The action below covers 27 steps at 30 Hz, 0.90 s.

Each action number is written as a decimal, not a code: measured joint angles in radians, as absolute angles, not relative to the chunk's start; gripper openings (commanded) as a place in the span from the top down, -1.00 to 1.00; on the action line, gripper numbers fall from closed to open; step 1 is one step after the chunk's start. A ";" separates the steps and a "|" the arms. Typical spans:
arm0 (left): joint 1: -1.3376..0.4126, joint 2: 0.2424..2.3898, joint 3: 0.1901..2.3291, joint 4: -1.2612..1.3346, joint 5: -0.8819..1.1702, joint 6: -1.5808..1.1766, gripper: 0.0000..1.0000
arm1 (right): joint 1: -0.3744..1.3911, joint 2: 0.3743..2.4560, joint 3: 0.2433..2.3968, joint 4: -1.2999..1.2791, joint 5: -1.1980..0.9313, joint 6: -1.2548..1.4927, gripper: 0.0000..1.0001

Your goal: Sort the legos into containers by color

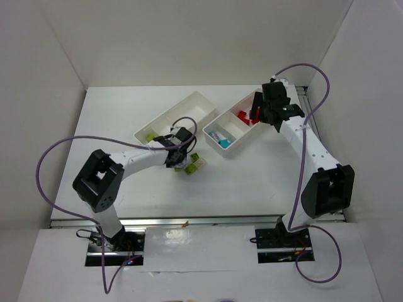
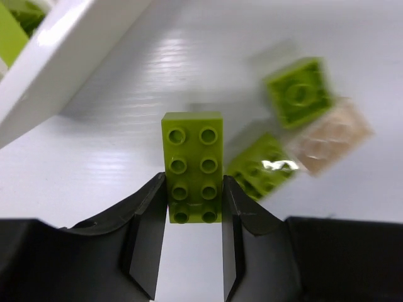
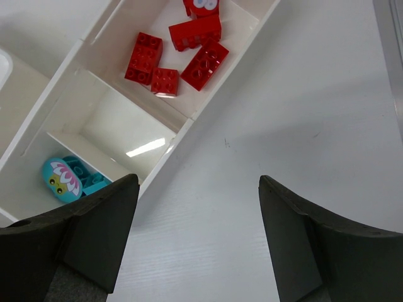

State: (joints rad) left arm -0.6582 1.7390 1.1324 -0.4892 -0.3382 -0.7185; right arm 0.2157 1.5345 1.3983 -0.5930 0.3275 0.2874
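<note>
I read left gripper [image 2: 195, 189] clamped on 1 green brick [image 2: 192, 157], near left tray [image 2: 69, 56]. On table [image 2: 94, 163]: 2 loose greens [image 2: 299, 93], 1 beige brick [image 2: 330, 135]. Right gripper [image 3: 198, 182] spread apart; 5 red bricks [image 3: 143, 58] in right tray [image 3: 173, 151].

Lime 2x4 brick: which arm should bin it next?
Left. The left gripper is shut on the lime brick beside the green tray; the right gripper hangs open by the red/cyan tray.

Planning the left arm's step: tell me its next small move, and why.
Probably lift and swing toward the white tray, since the left end effector is shut on a lime green brick, and that tray holds lime green pieces just up-left in the wrist view.
</note>
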 measured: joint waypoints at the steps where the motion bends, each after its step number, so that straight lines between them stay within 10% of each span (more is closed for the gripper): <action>1: -0.664 1.732 1.159 -0.508 -0.332 -0.724 0.28 | 0.216 1.534 1.398 -0.593 0.328 0.287 -0.68; 18: -0.383 1.647 1.443 -0.719 -0.328 -0.734 0.26 | 0.216 1.534 1.398 -0.593 0.328 0.287 -0.68; 27: -0.283 1.740 1.446 -0.725 -0.286 -0.710 -0.85 | 0.216 1.534 1.398 -0.593 0.328 0.287 -0.68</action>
State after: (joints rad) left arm -0.2829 1.7397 1.4456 -0.7250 -0.2855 -0.7101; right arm 0.2157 1.5345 1.3983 -0.5926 0.3279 0.2867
